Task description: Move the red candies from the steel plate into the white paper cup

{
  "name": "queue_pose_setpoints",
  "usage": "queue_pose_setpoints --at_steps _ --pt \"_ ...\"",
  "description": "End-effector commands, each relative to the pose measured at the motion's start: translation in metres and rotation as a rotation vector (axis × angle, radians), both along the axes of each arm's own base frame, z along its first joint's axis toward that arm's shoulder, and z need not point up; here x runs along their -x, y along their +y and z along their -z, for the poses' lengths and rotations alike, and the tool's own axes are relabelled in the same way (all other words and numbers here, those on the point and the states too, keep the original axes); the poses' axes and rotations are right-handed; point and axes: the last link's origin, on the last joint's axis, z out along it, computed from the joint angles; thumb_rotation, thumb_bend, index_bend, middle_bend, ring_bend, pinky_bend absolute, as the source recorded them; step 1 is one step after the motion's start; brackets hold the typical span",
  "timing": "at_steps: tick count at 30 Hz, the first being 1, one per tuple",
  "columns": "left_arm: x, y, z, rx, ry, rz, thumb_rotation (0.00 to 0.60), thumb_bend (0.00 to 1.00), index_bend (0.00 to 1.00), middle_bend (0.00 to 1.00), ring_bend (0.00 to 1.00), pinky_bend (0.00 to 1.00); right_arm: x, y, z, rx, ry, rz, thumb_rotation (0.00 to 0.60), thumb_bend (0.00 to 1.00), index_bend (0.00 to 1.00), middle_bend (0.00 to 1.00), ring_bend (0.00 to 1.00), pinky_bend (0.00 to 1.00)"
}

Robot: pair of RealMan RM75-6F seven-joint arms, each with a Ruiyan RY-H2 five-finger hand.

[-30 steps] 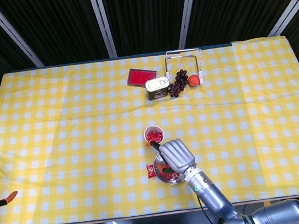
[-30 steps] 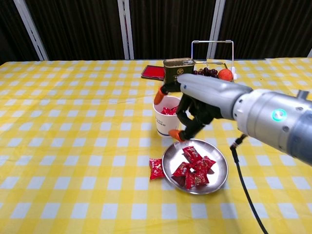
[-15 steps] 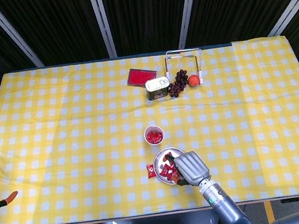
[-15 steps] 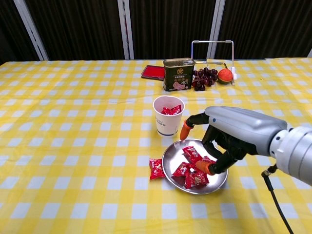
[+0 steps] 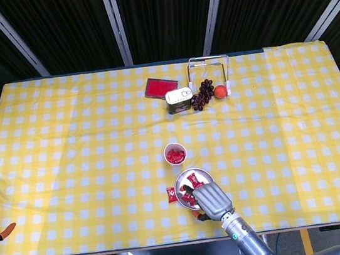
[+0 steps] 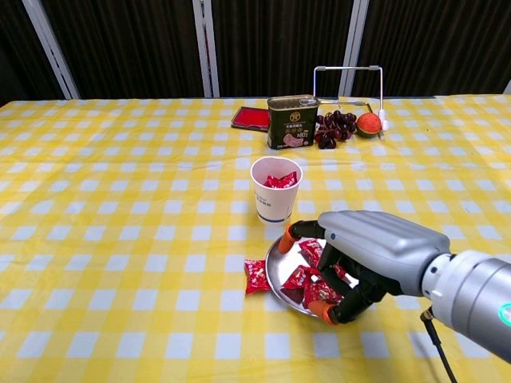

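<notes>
Red candies (image 6: pixel 310 275) on steel plate (image 6: pixel 279 257), under right hand's (image 6: pixel 363 254) curled fingers (image 6: pixel 326 309); grasp unclear

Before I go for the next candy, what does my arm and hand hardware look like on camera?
Mostly the right hand shows: smooth silver-grey shell, dark fingers with orange tips. Its forearm is a silver cylinder with a small teal light, a thin black cable hanging beneath.

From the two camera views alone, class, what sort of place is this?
Probably a robot test or demo bench, not a home: a table in a yellow checked cloth before dark panelled walls, props such as a tin can and a steel plate of candies, and a robot's right hand.
</notes>
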Motion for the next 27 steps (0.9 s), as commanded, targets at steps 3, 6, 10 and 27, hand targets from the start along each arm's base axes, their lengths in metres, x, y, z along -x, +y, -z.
queue_pose_setpoints --at_steps 3,6,10,27 --pt "0.0 0.0 0.001 0.005 0.004 0.006 0.6 0.04 0.0 0.0 0.0 0.0 -0.007 -0.004 0.006 0.0 -0.014 0.014 0.6 0.39 0.25 0.8 0.92 0.97" --pt "0.001 0.0 0.001 0.008 0.006 0.0 0.6 0.04 0.0 0.0 0.0 0.0 -0.013 -0.008 0.012 -0.005 -0.03 0.022 0.6 0.39 0.25 0.8 0.92 0.97" --pt "0.001 0.0 0.001 0.005 0.005 0.0 0.6 0.04 0.0 0.0 0.0 0.0 -0.023 -0.012 0.021 -0.022 -0.052 0.037 0.6 0.39 0.25 0.8 0.92 0.97" --pt "0.002 0.002 0.002 0.014 0.002 -0.012 0.6 0.04 0.0 0.0 0.0 0.0 -0.031 -0.025 0.045 -0.038 -0.038 0.073 0.6 0.39 0.3 0.8 0.92 0.97"
